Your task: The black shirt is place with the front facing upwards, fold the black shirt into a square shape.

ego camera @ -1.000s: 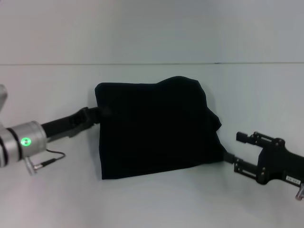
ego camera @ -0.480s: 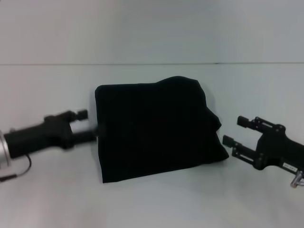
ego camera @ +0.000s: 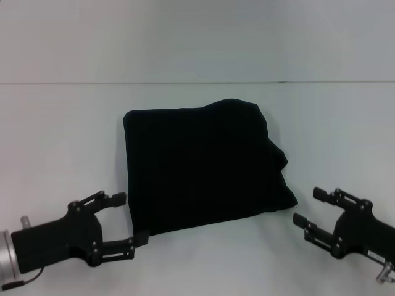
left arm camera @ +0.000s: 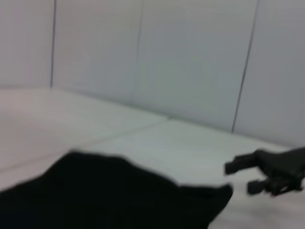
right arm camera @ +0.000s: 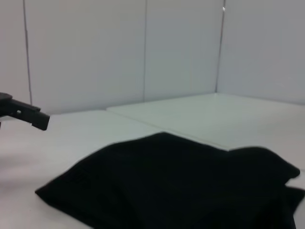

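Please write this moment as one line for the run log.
black shirt: folded, roughly square, on table | left gripper: open, beside near-left corner | right gripper: open, clear of shirt

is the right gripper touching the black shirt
Apart. The head view shows bare table between the open right gripper and the near right corner of the black shirt.

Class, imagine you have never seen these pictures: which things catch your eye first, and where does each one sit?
The black shirt, folded into a rough square, lies in the middle of the white table. The left gripper sits open by its near left corner. The right gripper sits open off its near right corner, apart from the cloth.
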You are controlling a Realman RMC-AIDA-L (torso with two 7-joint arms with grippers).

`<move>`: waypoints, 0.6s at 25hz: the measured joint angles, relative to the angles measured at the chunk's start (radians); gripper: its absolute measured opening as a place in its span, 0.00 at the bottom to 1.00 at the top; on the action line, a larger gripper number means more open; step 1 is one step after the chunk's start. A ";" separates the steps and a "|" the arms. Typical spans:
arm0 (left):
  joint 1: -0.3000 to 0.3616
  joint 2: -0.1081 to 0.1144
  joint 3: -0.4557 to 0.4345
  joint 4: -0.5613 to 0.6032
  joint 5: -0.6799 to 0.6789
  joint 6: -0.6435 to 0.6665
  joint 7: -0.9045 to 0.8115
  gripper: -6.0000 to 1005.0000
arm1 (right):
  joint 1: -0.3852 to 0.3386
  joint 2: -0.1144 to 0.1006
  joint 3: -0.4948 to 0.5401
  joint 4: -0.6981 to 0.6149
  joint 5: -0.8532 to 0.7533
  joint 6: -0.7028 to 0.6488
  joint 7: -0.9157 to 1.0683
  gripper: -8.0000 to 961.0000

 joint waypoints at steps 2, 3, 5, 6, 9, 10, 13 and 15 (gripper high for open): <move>0.006 -0.001 -0.005 -0.003 0.006 -0.022 0.001 0.95 | -0.009 0.000 0.000 0.012 0.000 0.002 -0.013 0.73; 0.007 -0.001 -0.009 -0.003 0.005 -0.027 0.000 0.95 | -0.012 0.000 0.000 0.017 -0.001 0.002 -0.015 0.73; 0.005 -0.001 -0.021 -0.004 0.004 -0.029 -0.005 0.95 | -0.013 -0.001 0.000 0.025 -0.003 0.003 -0.016 0.73; 0.003 0.000 -0.025 -0.004 0.005 -0.030 -0.006 0.95 | -0.013 -0.001 0.000 0.028 -0.003 0.004 -0.016 0.73; 0.000 0.002 -0.034 -0.005 0.009 -0.031 -0.007 0.95 | -0.014 -0.002 0.001 0.032 -0.003 0.004 -0.017 0.73; 0.000 0.002 -0.035 -0.005 0.009 -0.031 -0.007 0.95 | -0.014 -0.002 0.001 0.032 -0.003 0.004 -0.017 0.73; 0.000 0.004 -0.035 -0.005 0.009 -0.038 -0.007 0.95 | -0.014 -0.003 0.001 0.033 -0.003 0.004 -0.017 0.73; 0.001 0.004 -0.035 -0.005 0.009 -0.045 -0.007 0.95 | -0.014 -0.003 0.001 0.033 -0.002 0.003 -0.017 0.73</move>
